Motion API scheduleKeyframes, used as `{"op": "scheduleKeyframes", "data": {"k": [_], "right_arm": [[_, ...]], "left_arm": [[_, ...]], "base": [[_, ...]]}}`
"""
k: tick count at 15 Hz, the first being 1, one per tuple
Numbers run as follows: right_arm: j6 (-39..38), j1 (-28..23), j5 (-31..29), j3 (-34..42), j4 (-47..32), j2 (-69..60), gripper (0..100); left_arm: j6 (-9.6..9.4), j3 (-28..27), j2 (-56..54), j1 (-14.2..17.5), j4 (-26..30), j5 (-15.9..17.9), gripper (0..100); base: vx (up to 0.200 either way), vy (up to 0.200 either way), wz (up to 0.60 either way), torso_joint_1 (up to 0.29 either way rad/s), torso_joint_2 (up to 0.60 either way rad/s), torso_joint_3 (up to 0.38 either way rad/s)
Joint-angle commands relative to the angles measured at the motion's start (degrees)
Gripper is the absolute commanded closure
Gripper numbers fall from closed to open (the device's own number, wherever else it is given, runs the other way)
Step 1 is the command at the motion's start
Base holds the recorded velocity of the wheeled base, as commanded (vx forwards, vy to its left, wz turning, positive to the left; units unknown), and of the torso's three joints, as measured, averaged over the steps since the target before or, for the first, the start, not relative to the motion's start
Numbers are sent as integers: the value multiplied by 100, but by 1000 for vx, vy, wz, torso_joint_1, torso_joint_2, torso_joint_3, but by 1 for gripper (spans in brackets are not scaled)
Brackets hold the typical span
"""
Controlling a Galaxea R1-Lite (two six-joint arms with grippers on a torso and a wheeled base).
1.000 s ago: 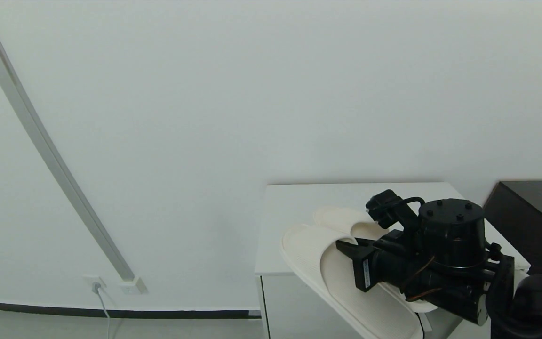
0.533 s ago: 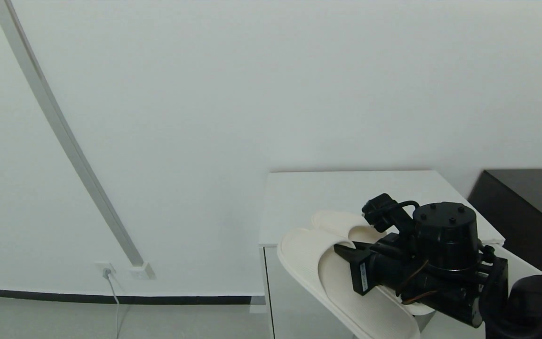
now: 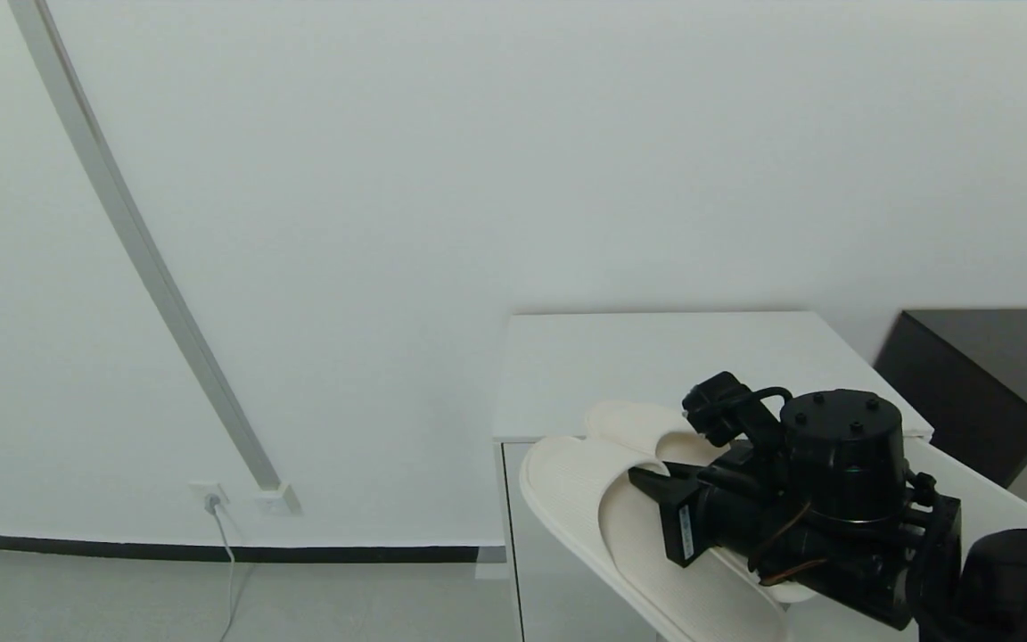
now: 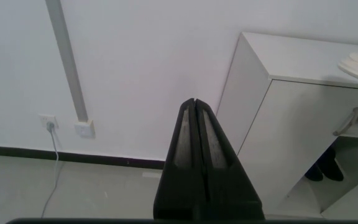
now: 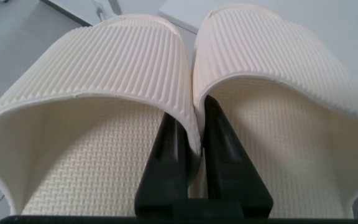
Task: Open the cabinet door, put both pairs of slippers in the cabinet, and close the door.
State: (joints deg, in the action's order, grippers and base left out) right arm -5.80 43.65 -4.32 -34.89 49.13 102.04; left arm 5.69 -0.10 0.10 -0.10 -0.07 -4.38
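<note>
White wall (image 3: 513,134) backs everything, with pale floor (image 3: 121,597) below it and a dark skirting line between. A grey trunking strip (image 3: 148,267) runs slantwise down the wall on the left to a socket (image 3: 207,492), from which a thin cable (image 3: 230,571) hangs to the floor.

The white cabinet (image 3: 656,366) stands against the wall right of centre. A dark, box-like unit (image 3: 986,374) sits just beside it on the far right.

The right hand (image 3: 647,481) hangs in front of the cabinet's near left corner. It covers part of the front and grips the cream pair of slippers (image 3: 585,499), toes pointing left and away.

The right wrist view shows one finger (image 5: 166,155) inside each slipper, pinching the two inner walls together.

The left wrist view shows the cabinet front with a bar handle (image 4: 347,121). Beside the handle is an opening with a shelf, and dark shoes (image 4: 325,168) sit below it. I cannot tell how far the door stands open. The left hand (image 4: 194,106) is closed on nothing, left of the cabinet and clear of it.
</note>
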Motion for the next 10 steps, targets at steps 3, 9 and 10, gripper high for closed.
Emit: {"op": "scheduleKeyframes", "data": {"k": [3,9,10], "right_arm": [[35,12,1,35,18,97,100],[71,12,1,44,176,194,100],[79,12,-8,52,176,194,100]], "left_arm": [[11,1,8,1,-1,-2,100],[11,1,8,1,-1,-2,100],[11,1,8,1,-1,-11,100]], "base": [[0,0,0,0,0,0],[0,-133,0,1,2,2],[0,-200,0,22,7,-2]]}}
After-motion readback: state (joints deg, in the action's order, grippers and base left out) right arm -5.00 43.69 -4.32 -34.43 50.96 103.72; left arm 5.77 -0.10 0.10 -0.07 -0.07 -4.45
